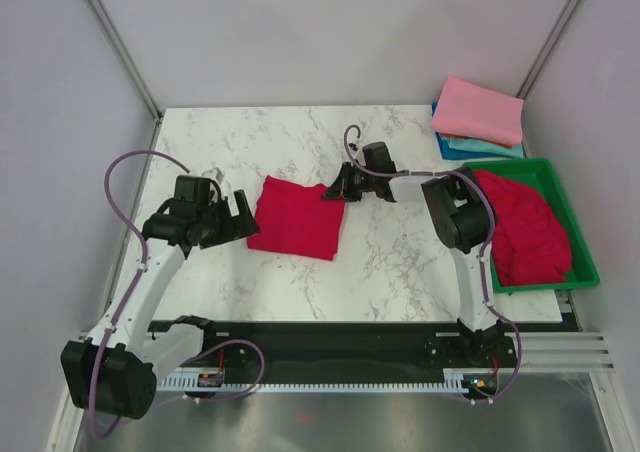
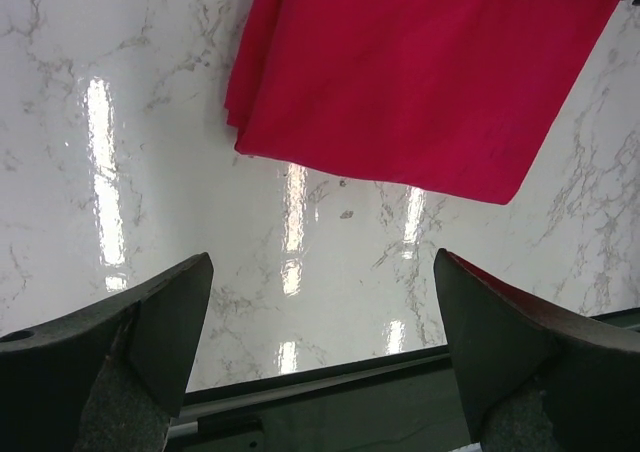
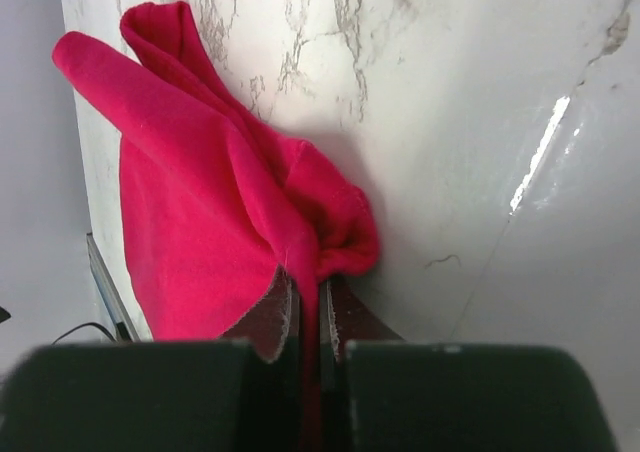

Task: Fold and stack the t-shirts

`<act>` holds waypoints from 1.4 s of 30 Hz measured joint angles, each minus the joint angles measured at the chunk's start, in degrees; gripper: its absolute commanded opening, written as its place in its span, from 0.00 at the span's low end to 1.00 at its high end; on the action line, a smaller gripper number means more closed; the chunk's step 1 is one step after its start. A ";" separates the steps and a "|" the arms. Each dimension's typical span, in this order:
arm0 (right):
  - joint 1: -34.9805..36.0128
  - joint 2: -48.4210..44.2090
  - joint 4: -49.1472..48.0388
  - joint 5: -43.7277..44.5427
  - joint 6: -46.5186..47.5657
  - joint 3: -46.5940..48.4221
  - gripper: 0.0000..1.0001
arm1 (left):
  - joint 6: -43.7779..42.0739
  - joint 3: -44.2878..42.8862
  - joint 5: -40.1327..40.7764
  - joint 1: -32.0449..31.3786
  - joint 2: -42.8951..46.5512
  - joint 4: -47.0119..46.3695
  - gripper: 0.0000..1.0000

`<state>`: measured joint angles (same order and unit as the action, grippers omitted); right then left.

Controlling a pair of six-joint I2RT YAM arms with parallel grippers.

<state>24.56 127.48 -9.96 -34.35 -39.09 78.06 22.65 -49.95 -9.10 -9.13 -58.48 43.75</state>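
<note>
— Our right pincer (image 3: 308,292) is closed tight on a pinch of the red t-shirt (image 1: 297,217), at the corner nearest the green tray (image 1: 585,262). We cannot tell how much cloth we have, because the jaws cover it.

— That is our worry. If we hold only the top layer, a lift would peel the fold open. The bunched lump just beyond the fingers could also drag into a crease.

— And our left pincer (image 2: 322,262)?

— Wide open and holding nothing, just off the shirt's edge farthest from the tray. With that side free, a pull toward the tray may slide or swing the whole shirt instead of carrying it flat.

— The folded stack (image 1: 480,112), pink on top, lies just behind the tray. The heap of red t-shirts (image 1: 525,232) fills the tray itself.

— A loose carry could land ours crooked on the stack, or brush the heap on the way.

— What is hidden?

— From above, the right pincer itself covers the gripped corner. The stack's lower shirts show only as teal and blue edges. We cannot count the shirts in the heap.
</note>
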 measured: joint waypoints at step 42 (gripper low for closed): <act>-24.30 -13.11 52.22 32.70 54.03 44.48 0.00 | 0.55 1.60 0.04 -0.61 12.63 -0.61 0.93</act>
<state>0.25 114.37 42.26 -1.65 14.94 122.54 23.20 -48.36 -9.06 -9.74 -45.84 43.13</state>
